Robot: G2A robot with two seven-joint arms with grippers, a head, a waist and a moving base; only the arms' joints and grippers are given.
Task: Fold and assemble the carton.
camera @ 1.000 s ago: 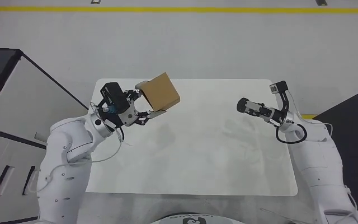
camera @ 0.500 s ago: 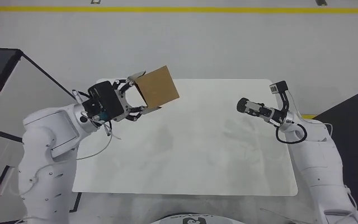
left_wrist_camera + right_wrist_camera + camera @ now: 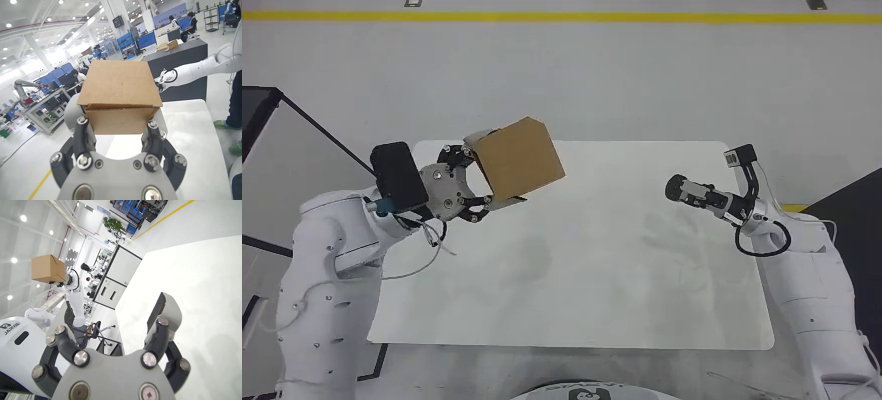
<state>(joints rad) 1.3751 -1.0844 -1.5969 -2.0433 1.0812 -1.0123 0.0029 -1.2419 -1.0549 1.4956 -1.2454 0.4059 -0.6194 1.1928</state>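
Only the left gripper [image 3: 118,117] held the carton [image 3: 119,81] by one end; it could slip; the right gripper [image 3: 115,311] sat wide open.

carton [image 3: 525,157] in left gripper [image 3: 493,171], above table [image 3: 642,290]

The top view looks down on the bench [image 3: 642,290] from above; each wrist view sits close behind its jaws, facing outward (all three share the carton [image 3: 119,91]).
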